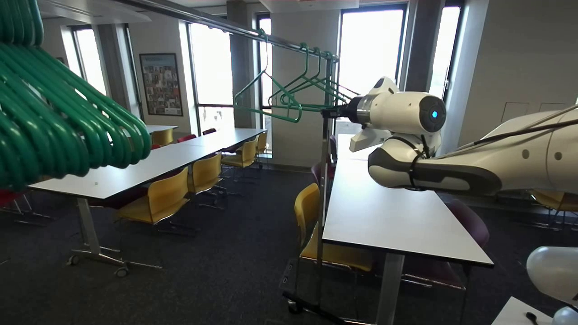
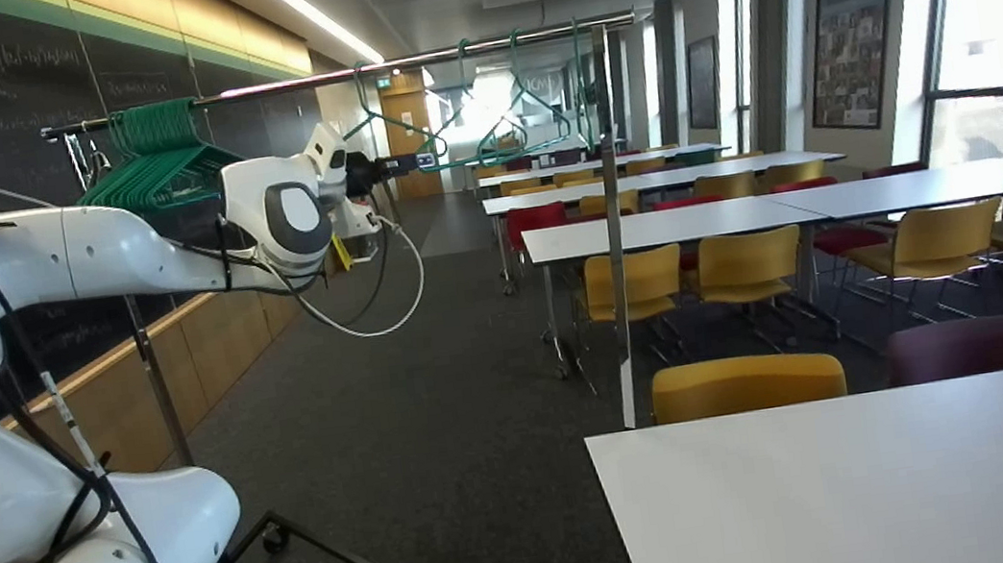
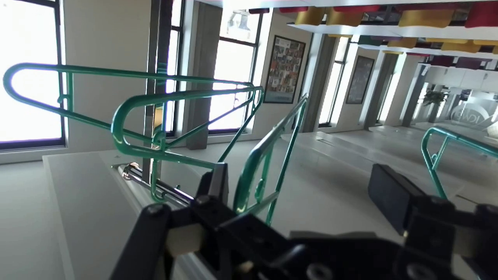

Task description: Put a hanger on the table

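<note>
Several thin green hangers hang from a metal rail; one hanger [image 1: 299,108] is nearest the camera in an exterior view. My gripper [image 1: 329,113] is at the level of their lower bars, also in an exterior view [image 2: 428,161]. In the wrist view, my gripper [image 3: 297,173] is open. One hanger's rounded end [image 3: 244,180] lies between the fingers, close to the left finger; I cannot tell whether they touch. Two more hangers [image 3: 128,144] are outside the left finger and another hanger [image 3: 430,155] is beyond the right one. The white table [image 1: 393,221] stands below the arm, also in an exterior view [image 2: 877,484].
The rail [image 1: 203,18] runs over the hangers, held by a rack post [image 2: 619,256] beside the table. A dense bunch of green hangers [image 2: 161,161] hangs at the rail's other end. Yellow chairs [image 1: 309,212] and another white table row [image 1: 180,153] stand around.
</note>
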Robot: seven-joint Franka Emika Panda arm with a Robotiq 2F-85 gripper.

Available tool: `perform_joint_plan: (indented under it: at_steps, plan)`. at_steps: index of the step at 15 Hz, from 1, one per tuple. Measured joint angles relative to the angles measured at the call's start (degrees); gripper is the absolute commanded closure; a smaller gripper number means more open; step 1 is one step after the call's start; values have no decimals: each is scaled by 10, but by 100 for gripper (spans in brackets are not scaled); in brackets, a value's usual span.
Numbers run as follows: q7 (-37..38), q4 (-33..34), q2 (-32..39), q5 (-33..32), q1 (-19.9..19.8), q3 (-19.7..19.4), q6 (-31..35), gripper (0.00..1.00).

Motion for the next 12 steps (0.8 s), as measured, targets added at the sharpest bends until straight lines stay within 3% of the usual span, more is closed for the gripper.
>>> perform_joint_plan:
  at_steps: [4,10,12]
  plan:
    - [0,-4,-16,16,0,0,0,51]
    - [0,-9,-17,21,0,0,0,99]
    - [0,-9,-17,21,0,0,0,100]
